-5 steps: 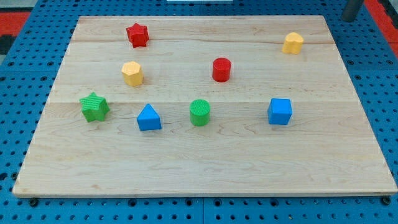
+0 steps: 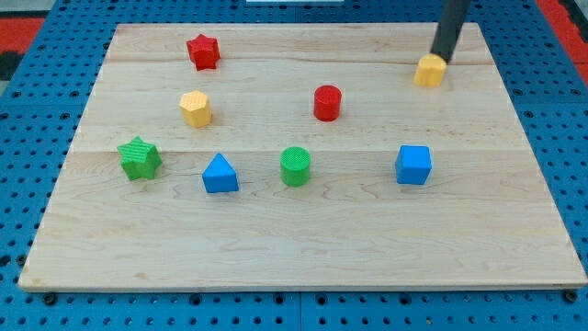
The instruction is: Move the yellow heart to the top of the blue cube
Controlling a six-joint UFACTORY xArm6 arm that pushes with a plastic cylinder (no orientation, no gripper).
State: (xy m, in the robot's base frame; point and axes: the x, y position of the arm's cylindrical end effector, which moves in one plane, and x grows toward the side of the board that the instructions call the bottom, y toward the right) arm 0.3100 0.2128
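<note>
The yellow heart (image 2: 429, 71) lies near the board's top right corner. The blue cube (image 2: 413, 165) sits well below it, toward the view's bottom. My tip (image 2: 442, 59) is down at the heart's upper right edge and looks to be touching it. The dark rod rises from there out of the view's top.
On the wooden board (image 2: 276, 239) are a red star (image 2: 203, 51) at the top left, a yellow hexagon (image 2: 196, 108), a red cylinder (image 2: 327, 102), a green star (image 2: 139, 157), a blue triangle (image 2: 220, 174) and a green cylinder (image 2: 295, 166). Blue pegboard surrounds the board.
The rod has come in from the top right corner to the yellow heart. The heart has shifted slightly down and to the left.
</note>
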